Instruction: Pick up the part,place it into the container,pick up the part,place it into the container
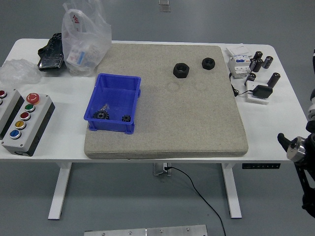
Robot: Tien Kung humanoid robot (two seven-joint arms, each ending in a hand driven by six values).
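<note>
The right black robot arm [304,162] hangs at the picture's right edge, off the white surface [275,113]; its robot hand is out of view. Far to its left, two black hexagonal nuts [181,70] lie on the grey felt mat [167,123], with the blue plastic bin [114,102] farther left.

The right arm [304,162] is mostly chopped off at the frame's right edge, so its hand can't be seen. The small dark bits in the blue bin [114,102] are too tiny to identify, and the control box [18,118] runs off the left edge.

Blue container [115,102]; black nuts [181,70]; beige mat [197,118]; white table [275,103]
</note>
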